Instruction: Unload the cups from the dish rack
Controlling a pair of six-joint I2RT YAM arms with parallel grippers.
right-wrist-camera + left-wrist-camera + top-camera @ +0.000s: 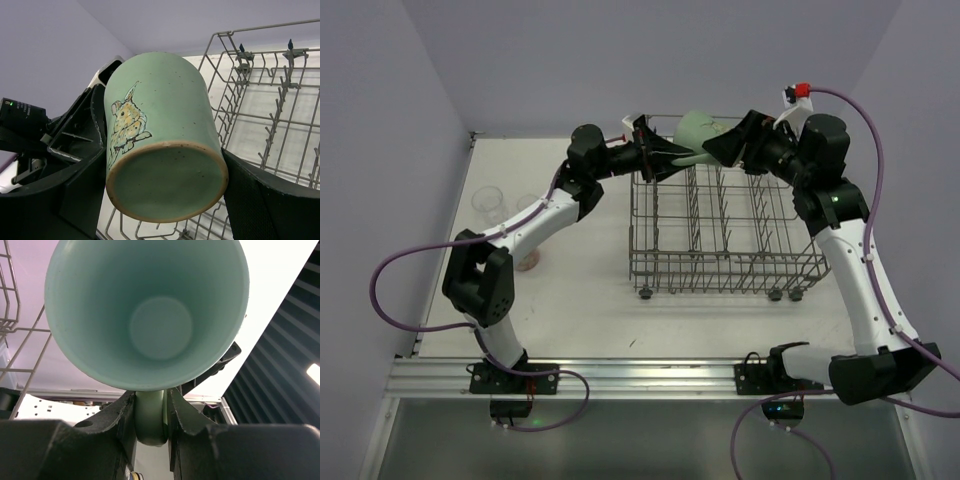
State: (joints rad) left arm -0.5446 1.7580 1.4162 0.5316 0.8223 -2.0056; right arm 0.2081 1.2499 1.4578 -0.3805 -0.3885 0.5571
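Right wrist: speckled mint mug (160,135) (bare clay foot ring), wire rack (272,100).

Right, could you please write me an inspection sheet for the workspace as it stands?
Surface: white table, no spills seen.
Job's things: green mug in the air above the far end of the dish rack; clear tumblers and a pink cup stand on the table to the left.
Clutter: nothing seen.
Grippers: right fingers clamp the mug's body; left fingers flank its handle, grip unclear.
Cables: purple cables loop off both arms.
Surroundings: lilac walls.
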